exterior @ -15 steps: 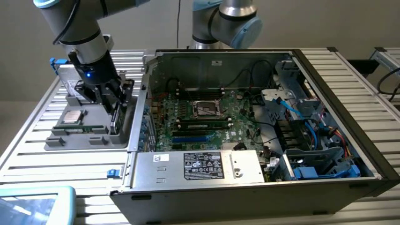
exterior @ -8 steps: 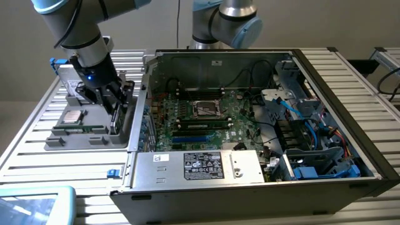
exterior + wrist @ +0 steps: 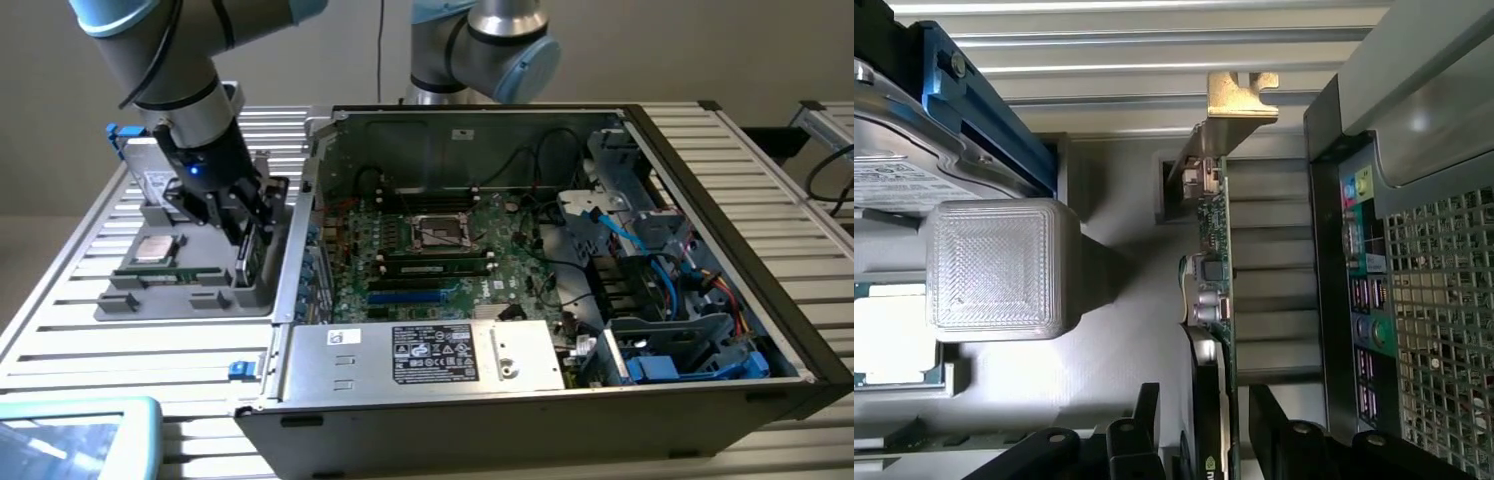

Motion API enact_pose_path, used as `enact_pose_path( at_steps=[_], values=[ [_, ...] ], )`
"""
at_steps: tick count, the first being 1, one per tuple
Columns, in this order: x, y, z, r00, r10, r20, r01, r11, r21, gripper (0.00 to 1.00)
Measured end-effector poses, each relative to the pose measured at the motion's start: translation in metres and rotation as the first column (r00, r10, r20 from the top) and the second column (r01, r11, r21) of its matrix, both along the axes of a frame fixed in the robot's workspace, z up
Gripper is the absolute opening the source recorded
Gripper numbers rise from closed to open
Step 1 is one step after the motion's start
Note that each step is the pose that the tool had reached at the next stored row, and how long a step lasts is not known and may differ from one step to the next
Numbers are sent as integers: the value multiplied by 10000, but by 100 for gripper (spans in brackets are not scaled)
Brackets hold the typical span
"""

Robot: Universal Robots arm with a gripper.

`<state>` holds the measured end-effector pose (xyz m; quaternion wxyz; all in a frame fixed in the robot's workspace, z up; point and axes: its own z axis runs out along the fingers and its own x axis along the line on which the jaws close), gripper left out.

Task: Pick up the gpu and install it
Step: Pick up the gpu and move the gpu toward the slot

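1. The pincer [image 3: 1204,395] is spread, one finger on each side of the gpu [image 3: 1216,270], which stands on edge in a slot along the tray's [image 3: 187,300] edge nearest the computer case [image 3: 721,200]; gaps show on both sides, so nothing is pinched
2. The gaps look uneven (the card seems nearer the case-side finger), so closing could shove it sideways and jam it in the slot
3. A pinch landing on the board's small parts might crack them
4. The metal bracket [image 3: 1239,95] could catch on the tray wall during a lift and tilt the card
5. The case wall is just beside the tray, so a careless swing could strike it
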<state>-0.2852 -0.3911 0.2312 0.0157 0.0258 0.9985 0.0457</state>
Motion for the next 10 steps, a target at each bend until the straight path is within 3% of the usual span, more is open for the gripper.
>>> enact_pose_path(
  at_steps=[5, 10],
  values=[
    [2, 2, -30, 10000, 8, -4, -8, 10000, 13, 48],
    [2, 11, -32, 10000, 9, -4, -9, 10000, 61, 48]
  ],
)
